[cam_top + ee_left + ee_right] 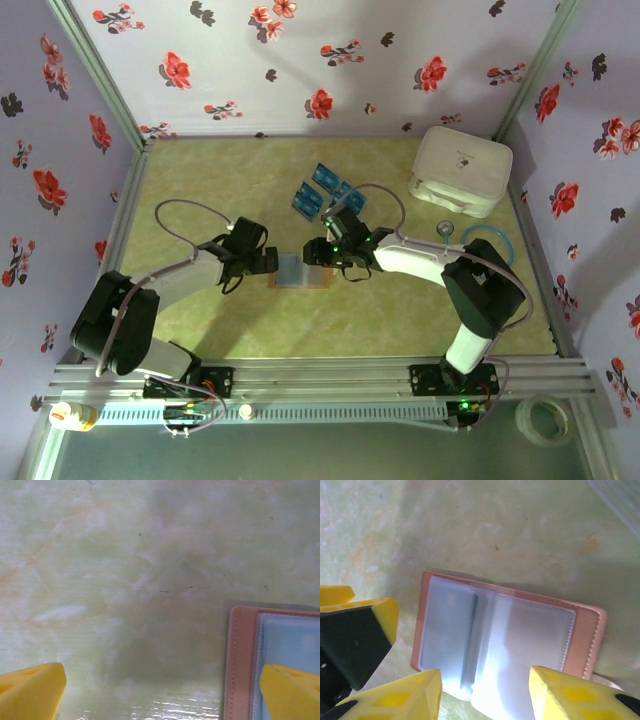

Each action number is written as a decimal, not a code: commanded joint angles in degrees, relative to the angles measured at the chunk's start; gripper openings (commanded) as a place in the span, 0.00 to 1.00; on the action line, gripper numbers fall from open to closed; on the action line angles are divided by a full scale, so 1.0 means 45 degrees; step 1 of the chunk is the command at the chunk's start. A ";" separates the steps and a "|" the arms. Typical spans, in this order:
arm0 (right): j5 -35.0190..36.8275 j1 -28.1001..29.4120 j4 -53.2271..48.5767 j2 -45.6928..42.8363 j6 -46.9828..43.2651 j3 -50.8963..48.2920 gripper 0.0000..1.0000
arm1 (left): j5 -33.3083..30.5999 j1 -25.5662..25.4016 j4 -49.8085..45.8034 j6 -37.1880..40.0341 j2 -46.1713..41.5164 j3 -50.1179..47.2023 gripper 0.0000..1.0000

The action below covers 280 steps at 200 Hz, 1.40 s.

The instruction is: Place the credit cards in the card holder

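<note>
The card holder (298,272) lies open on the green table between my two grippers, brown-tan cover down, clear plastic sleeves up. In the right wrist view the card holder (505,630) has its sleeves fanned up, and my right gripper (485,696) stands open, its yellow fingers on either side of the near sleeve pages without pinching them. My left gripper (162,695) is open at the card holder's (242,660) left edge, its right fingertip (292,692) over the cover and bare table between the fingers. Several blue credit cards (325,192) lie in a loose cluster behind the right gripper (322,255).
A big white rounded box (462,170) stands at the back right. A blue tube ring (490,243) lies by the right arm. Floral walls close in the table on three sides. A tape roll (545,420) and a small bottle (72,415) sit off the near rail.
</note>
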 commanded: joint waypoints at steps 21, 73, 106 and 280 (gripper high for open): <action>0.0575 -0.0050 -0.0299 0.0506 -0.0375 -0.0083 0.49 | 0.0087 -0.0287 0.0215 0.0297 0.0254 -0.0126 1.00; 0.0646 -0.0048 -0.0186 0.0943 -0.0261 -0.0292 0.49 | 0.0066 -0.0532 0.0565 0.0156 0.0763 -0.0334 1.00; 0.0769 -0.0048 -0.0262 0.1204 -0.0163 -0.0322 0.50 | -0.0008 -0.0639 0.0740 0.0122 0.1110 -0.0380 1.00; -0.2578 0.0082 0.3739 0.1862 0.2360 -0.0149 0.47 | -0.0172 -0.0838 0.1042 -0.0112 0.1134 -0.0873 1.00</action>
